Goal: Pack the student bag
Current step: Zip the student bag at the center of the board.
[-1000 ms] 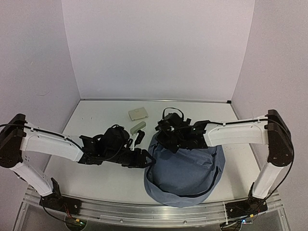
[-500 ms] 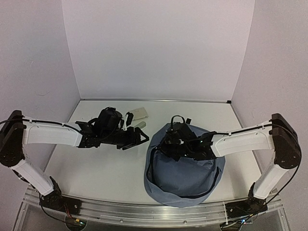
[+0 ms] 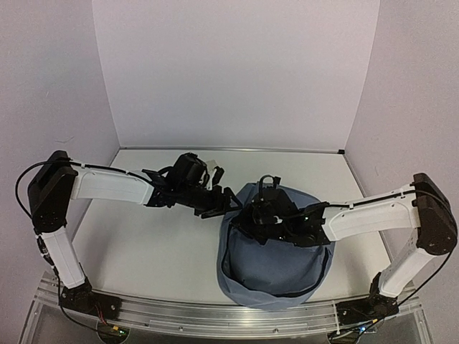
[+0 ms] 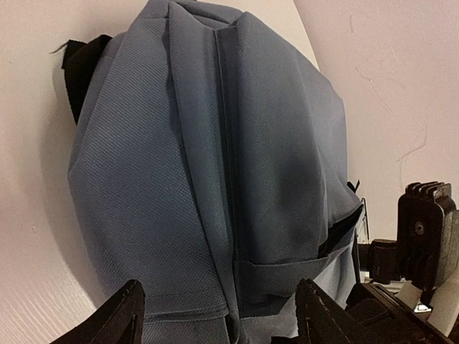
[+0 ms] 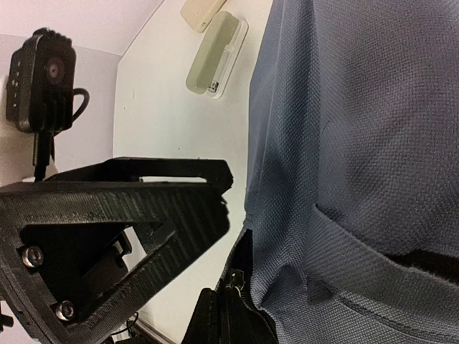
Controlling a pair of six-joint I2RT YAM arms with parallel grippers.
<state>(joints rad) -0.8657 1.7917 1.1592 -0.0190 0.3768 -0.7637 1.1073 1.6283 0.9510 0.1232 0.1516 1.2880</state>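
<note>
Left gripper (image 4: 221, 292) seen at left edge of bag (image 3: 276, 265), fingers spread. Right gripper (image 3: 257, 215) positioned over bag; it is closed.

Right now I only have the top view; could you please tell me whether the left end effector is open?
Observer: Yes, the left end effector is open; the left wrist view shows its fingers wide apart before the bag.
Operator: Thank you. Is anything hidden behind that arm?
Observer: The right wrist view shows a green case and a cream case on the table beside the bag.
</note>
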